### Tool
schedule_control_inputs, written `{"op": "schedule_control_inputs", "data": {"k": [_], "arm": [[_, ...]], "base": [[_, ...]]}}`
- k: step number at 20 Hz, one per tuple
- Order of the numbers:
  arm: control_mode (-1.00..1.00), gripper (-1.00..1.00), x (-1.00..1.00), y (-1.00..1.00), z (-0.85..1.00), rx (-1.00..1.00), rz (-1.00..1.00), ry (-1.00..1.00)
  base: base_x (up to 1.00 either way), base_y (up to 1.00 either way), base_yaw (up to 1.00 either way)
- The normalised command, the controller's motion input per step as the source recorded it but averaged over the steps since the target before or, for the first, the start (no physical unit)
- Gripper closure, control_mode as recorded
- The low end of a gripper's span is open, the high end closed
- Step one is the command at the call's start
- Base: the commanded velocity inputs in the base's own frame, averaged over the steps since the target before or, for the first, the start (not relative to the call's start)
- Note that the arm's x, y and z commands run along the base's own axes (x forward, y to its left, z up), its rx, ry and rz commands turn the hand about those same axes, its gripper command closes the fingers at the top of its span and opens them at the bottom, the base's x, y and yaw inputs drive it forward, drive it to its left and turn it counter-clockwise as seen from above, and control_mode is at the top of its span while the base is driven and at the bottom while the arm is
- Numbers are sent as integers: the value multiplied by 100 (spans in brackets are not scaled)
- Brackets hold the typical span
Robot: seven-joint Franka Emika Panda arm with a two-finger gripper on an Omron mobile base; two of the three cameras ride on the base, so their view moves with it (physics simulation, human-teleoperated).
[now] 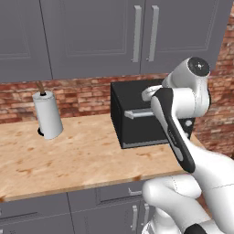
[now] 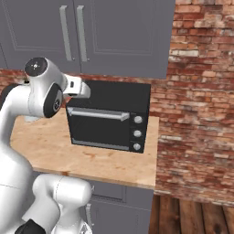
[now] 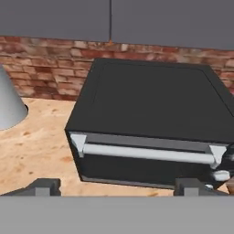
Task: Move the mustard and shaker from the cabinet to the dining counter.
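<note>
At twelve o'clock above the arm: cabinet (image 1: 91, 36), doors closed, mustard and shaker presumably behind them, unseen. Below, at three o'clock on the short wood counter (image 1: 68, 160): black oven (image 1: 137, 116). Gripper (image 3: 119, 187) released, jaws wide, aimed at the oven, well under the door handles (image 1: 136, 34).

matt black oven (image 3: 151, 119), wood-grain counter (image 1: 68, 155)

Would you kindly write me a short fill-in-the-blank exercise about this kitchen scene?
1. The cabinet doors above the counter are ____.
2. The black oven stands on a ____ counter.
3. The wall behind the oven is made of ____.
4. The gripper jaws stand ____.

Missing words: closed; wooden; brick; open
</note>
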Motion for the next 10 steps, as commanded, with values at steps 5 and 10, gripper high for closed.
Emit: {"op": "schedule_control_inputs", "data": {"k": [5, 10], "arm": [[-100, -100, 0, -1, 51, -2, 7, -24], [-100, -100, 12, -1, 45, 1, 2, -1]], "base": [[0, 0, 0], [0, 0, 0]]}}
